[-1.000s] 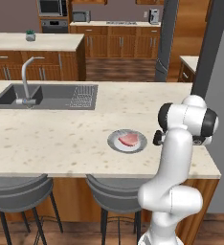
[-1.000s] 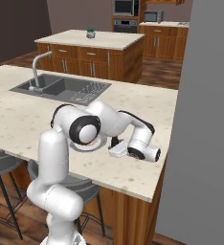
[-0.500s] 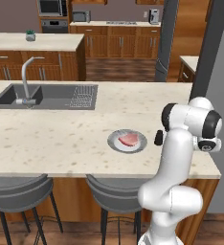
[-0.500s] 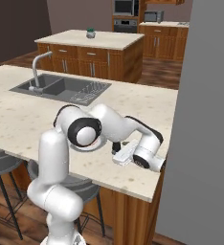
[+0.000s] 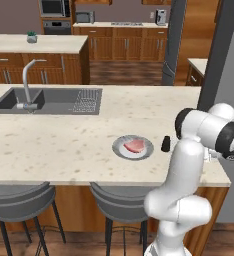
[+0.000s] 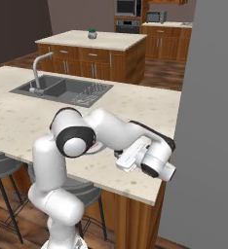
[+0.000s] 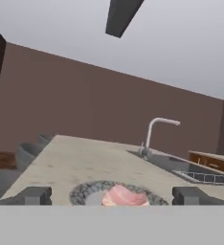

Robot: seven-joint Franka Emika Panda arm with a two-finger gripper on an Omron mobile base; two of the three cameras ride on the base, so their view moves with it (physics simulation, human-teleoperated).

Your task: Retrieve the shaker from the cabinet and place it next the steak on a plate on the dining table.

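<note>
A kitchen of warm wood cabinets lies around me, with a smaller island behind. In front runs the dining table (image 5: 64, 145), its beige speckled stone top holding an inset grey sink (image 5: 49, 100) and a curved tap (image 5: 28, 82), with grey stools (image 5: 19, 202) tucked under the near edge. The plate (image 5: 133, 148) sits on the stone with the steak (image 5: 134, 145) on it, and the shaker (image 5: 165, 143) stands upright just beside the plate. My claw (image 7: 112, 195) is spread wide and holds nothing, looking low across the tabletop at the steak.
</note>
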